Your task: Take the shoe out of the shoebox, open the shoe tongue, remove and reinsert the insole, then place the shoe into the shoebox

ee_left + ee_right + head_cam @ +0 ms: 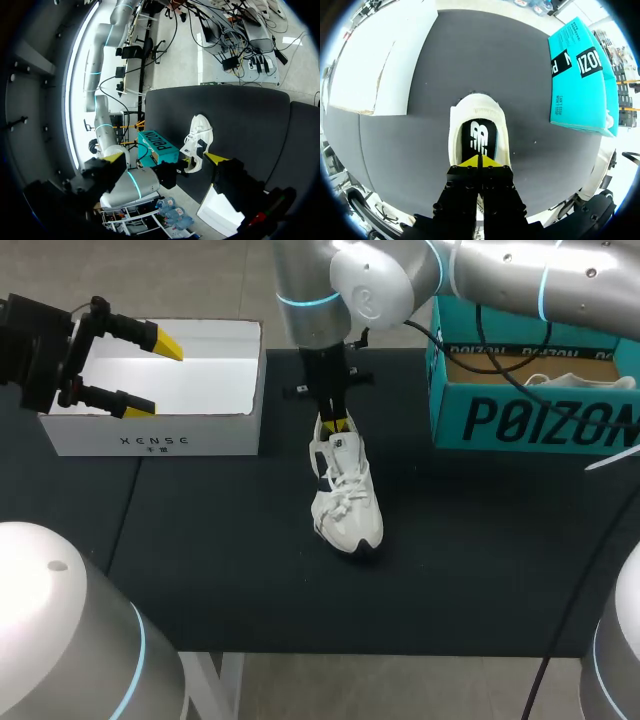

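Note:
A white sneaker (345, 500) stands upright mid-table, toe toward the front edge; the left wrist view shows the sneaker (197, 140) too. My right gripper (335, 425) comes down over its heel end. In the right wrist view this gripper (480, 161) is shut, tips together in the shoe's mouth just above the black logo insole (479, 137). I cannot tell if anything is pinched. The teal shoebox (530, 415) sits open at the back right. My left gripper (152, 375) hangs open and empty over the white box, far from the shoe.
An open white box (160, 440) stands at the back left. Inside the teal shoebox lies another white shoe (580, 382). Cables from my right arm hang over that box. Black tabletop (250, 570) lies bare in front of the sneaker.

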`<act>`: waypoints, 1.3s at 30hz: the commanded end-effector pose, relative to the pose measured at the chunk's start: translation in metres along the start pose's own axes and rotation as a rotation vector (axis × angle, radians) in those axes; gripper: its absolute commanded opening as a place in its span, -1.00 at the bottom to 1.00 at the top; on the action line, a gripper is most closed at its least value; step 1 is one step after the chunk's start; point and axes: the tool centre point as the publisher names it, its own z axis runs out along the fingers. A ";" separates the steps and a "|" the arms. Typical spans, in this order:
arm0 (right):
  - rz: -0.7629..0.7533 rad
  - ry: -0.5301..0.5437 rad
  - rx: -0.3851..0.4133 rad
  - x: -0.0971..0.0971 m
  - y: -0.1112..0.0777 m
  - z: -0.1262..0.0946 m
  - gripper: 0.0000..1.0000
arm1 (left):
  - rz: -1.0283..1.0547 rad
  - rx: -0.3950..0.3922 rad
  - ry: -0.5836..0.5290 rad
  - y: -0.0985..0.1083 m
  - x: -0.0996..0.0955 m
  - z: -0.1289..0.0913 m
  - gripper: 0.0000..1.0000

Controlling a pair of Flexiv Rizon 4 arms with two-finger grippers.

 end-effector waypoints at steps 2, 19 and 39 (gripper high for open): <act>0.000 0.007 -0.002 -0.001 -0.001 0.002 -1.00 | 0.001 0.002 0.003 0.001 0.000 0.000 1.00; 0.034 0.023 0.066 0.000 -0.009 0.026 -0.86 | 0.001 0.002 0.003 0.001 0.000 0.000 1.00; 0.047 0.040 0.081 0.003 -0.018 0.017 1.00 | 0.001 0.002 0.003 0.001 0.000 0.000 1.00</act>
